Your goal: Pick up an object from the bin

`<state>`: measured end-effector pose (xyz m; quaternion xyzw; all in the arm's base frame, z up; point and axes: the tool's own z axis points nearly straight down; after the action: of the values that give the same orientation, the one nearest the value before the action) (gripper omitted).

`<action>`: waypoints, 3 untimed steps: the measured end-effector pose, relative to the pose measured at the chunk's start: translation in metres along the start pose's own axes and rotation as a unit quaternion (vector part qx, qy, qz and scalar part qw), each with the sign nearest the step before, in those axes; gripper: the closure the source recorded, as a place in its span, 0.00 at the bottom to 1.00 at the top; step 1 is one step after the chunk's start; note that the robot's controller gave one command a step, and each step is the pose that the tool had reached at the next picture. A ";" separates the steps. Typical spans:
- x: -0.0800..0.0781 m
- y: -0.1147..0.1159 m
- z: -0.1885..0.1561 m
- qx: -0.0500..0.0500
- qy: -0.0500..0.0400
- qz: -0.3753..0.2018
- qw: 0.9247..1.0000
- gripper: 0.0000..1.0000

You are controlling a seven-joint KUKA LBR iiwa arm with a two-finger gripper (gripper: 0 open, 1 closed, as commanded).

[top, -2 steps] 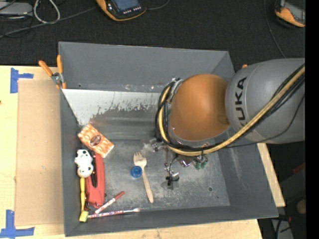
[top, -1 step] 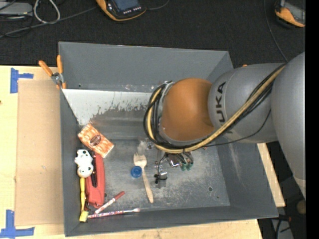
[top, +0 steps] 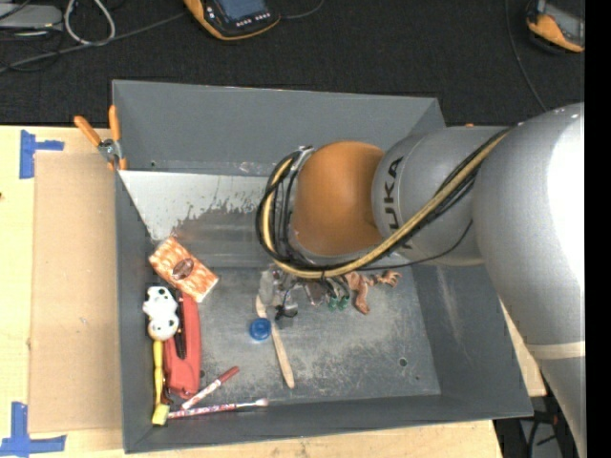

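The step in hand looks like the approach. The tool [top: 277, 303] hangs low over the middle of the grey metal bin [top: 420, 351], just far of a small blue round cap [top: 260, 329] and the far end of a thin wooden stick [top: 283, 356]. A brown toy figure [top: 368, 289] lies just to its right. I cannot tell how far open it is, or whether it grips anything.

Next it would need to settle squarely over one item, probably the cap or the stick, before closing.

The bin floor is scuffed and speckled and mostly bare to the right. A heap of toys and pens lies along the left wall. Beyond the bin, cables cross dark flooring.
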<state>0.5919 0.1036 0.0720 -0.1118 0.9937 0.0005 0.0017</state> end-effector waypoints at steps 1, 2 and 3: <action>0.001 -0.001 0.002 0.000 0.001 0.001 1.000 0.00; 0.001 -0.001 0.002 0.000 0.001 0.002 1.000 0.00; 0.009 -0.006 0.001 0.000 0.002 0.038 0.999 0.00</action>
<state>0.5846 0.0962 0.0714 -0.0741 0.9972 0.0005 0.0000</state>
